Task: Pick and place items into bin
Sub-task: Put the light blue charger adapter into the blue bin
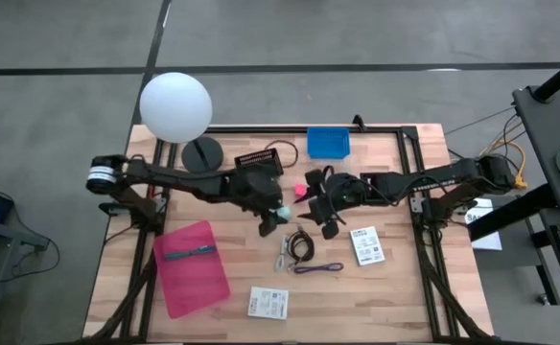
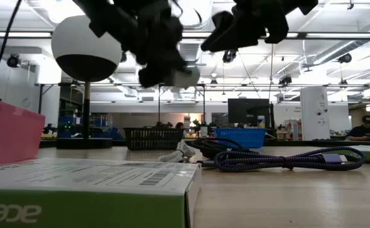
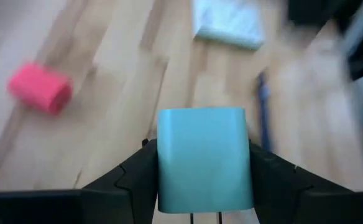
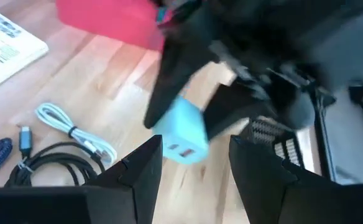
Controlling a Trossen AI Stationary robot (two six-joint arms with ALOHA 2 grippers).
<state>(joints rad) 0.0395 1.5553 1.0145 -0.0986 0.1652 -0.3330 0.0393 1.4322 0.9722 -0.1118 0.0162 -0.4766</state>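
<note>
My left gripper (image 1: 278, 217) is shut on the pale teal cube (image 3: 204, 158) above the middle of the table. The same cube (image 4: 181, 134) fills the left wrist view. My right gripper (image 1: 324, 218) hovers open just right of it, fingers (image 4: 145, 168) on either side of the view and touching nothing. The pink cube (image 1: 301, 190) rests on the wood a little beyond both grippers. The black coiled cable (image 1: 302, 245) and the purple cable (image 1: 318, 268) lie nearer me. Two white packets (image 1: 366, 244) (image 1: 268, 302) lie flat. The teal tied cable lies in the pink bin (image 1: 192, 278). My left gripper pinches the pale teal cube between its two fingers (image 3: 128, 177), one on each of two opposite side faces (image 3: 163, 162). The fingers slant down from the table's left. The cube (image 2: 182, 77) hangs lifted clear of the table.
A blue basket (image 1: 328, 142) and a black basket (image 1: 261, 158) stand at the far edge, beside a lamp with a white globe (image 1: 175, 105). A white cable (image 4: 76, 130) lies by the black coil. Bare wood shows at the near right.
</note>
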